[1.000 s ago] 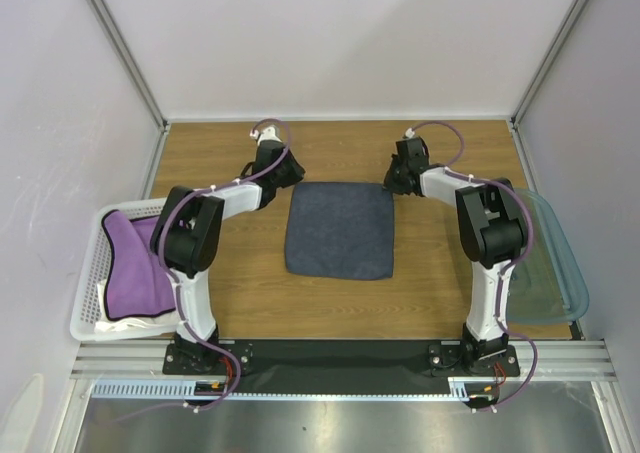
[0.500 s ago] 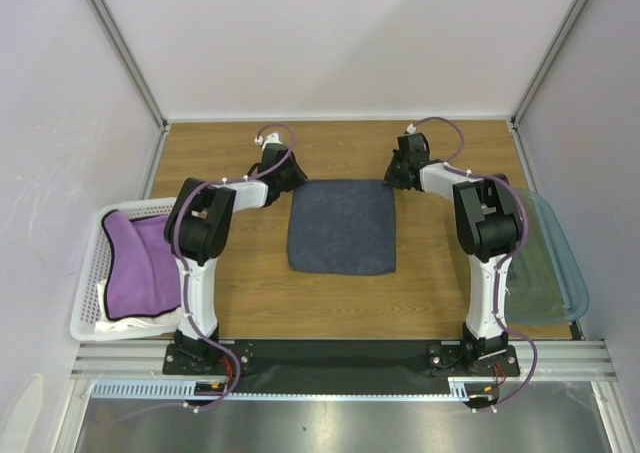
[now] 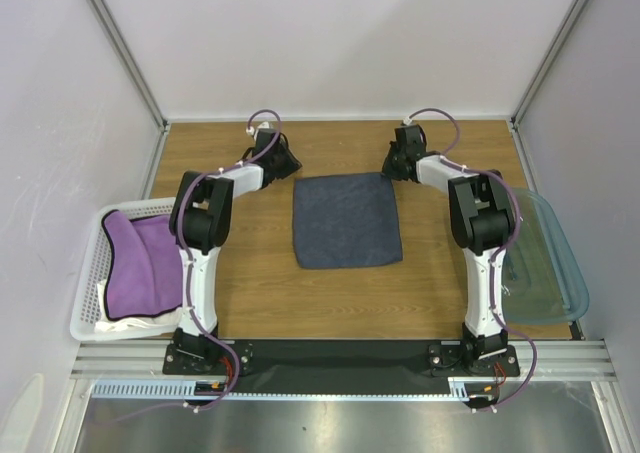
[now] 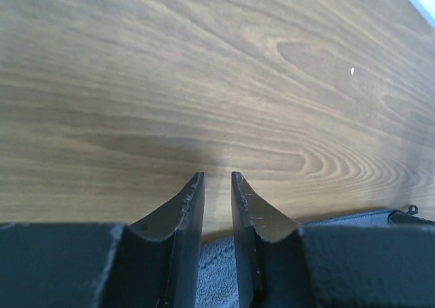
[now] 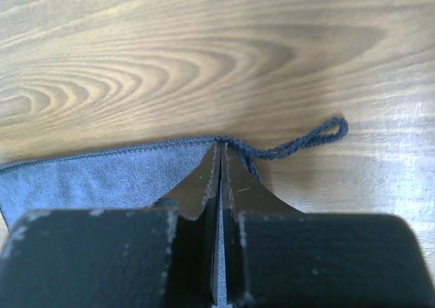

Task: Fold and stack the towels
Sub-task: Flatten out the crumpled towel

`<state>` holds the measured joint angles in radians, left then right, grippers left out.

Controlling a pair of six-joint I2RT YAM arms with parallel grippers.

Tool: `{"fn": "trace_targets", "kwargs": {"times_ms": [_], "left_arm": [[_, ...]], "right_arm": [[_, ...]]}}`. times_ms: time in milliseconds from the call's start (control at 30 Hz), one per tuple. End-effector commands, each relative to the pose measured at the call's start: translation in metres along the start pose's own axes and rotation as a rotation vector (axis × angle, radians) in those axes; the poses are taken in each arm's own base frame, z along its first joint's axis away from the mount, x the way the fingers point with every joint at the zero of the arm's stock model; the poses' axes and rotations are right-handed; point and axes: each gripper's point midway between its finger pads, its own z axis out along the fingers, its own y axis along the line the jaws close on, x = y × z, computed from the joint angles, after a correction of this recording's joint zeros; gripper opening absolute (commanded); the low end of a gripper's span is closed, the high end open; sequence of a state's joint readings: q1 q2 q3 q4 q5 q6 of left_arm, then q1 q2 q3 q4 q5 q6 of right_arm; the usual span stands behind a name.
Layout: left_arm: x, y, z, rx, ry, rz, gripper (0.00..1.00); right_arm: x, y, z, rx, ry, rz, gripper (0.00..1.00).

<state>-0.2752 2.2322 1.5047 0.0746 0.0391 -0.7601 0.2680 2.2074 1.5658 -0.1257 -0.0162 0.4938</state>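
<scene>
A dark navy towel (image 3: 347, 220) lies flat and square in the middle of the table. My right gripper (image 3: 392, 169) is shut on its far right corner (image 5: 136, 175), and the towel's hanging loop (image 5: 306, 139) lies on the wood just past the fingertips. My left gripper (image 3: 283, 160) is at the far left corner with its jaws a narrow gap apart. Its tips (image 4: 217, 179) are over bare wood, and the towel edge (image 4: 217, 267) lies under them further back. The purple towel (image 3: 140, 263) lies in the basket on top of the white towel (image 3: 118, 320).
The white perforated basket (image 3: 88, 273) stands at the table's left edge. A translucent teal bin (image 3: 550, 263) stands at the right edge. Metal frame posts and pale walls close off the back and sides.
Both arms reached further back. The navy towel slid a little back and to the right and lies squarer. The left gripper moved back past the towel's corner.
</scene>
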Motion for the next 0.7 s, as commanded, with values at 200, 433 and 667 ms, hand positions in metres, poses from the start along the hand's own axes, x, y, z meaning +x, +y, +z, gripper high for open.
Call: {"fn": "trace_targets", "kwargs": {"times_ms": [200, 433, 667], "left_arm": [[-0.049, -0.048, -0.059, 0.102, -0.082, 0.105, 0.31], [-0.016, -0.037, -0.139, 0.015, -0.072, 0.129, 0.42], [0.063, -0.014, -0.205, -0.053, 0.015, 0.112, 0.60]], "right_arm": [[-0.052, 0.038, -0.060, -0.092, -0.085, -0.055, 0.00], [-0.038, 0.037, -0.134, -0.102, -0.079, -0.045, 0.32], [0.021, 0.008, -0.192, -0.061, 0.011, 0.013, 0.79]]}}
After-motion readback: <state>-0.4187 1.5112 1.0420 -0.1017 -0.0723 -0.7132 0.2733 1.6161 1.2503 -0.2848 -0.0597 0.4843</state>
